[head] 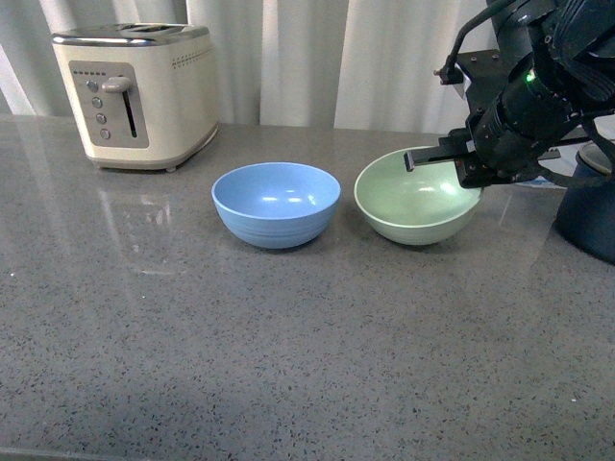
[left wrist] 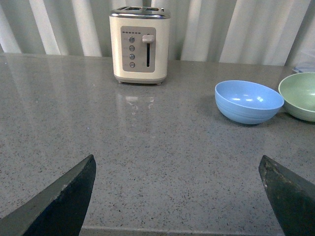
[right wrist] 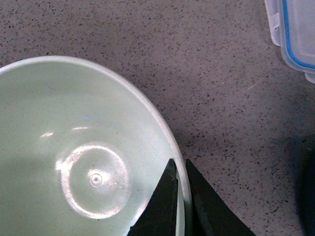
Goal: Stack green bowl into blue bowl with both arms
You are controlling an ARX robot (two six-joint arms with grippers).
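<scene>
The pale green bowl (head: 415,197) stands on the grey counter just right of the light blue bowl (head: 276,203), the two nearly touching. My right gripper (head: 452,161) is shut on the green bowl's right rim, one finger inside and one outside; the right wrist view shows the rim (right wrist: 179,169) pinched between the two black fingers, above the bowl's glossy bottom (right wrist: 93,179). My left gripper (left wrist: 177,169) hangs open over bare counter, well away from the blue bowl (left wrist: 248,101) and the green bowl (left wrist: 300,96). The left arm is out of the front view.
A cream toaster (head: 135,91) stands at the back left. A dark navy pot (head: 588,216) sits right of the green bowl, close to my right arm. A clear container with a blue-edged lid (right wrist: 293,34) lies behind it. White curtains hang behind the counter (head: 288,365).
</scene>
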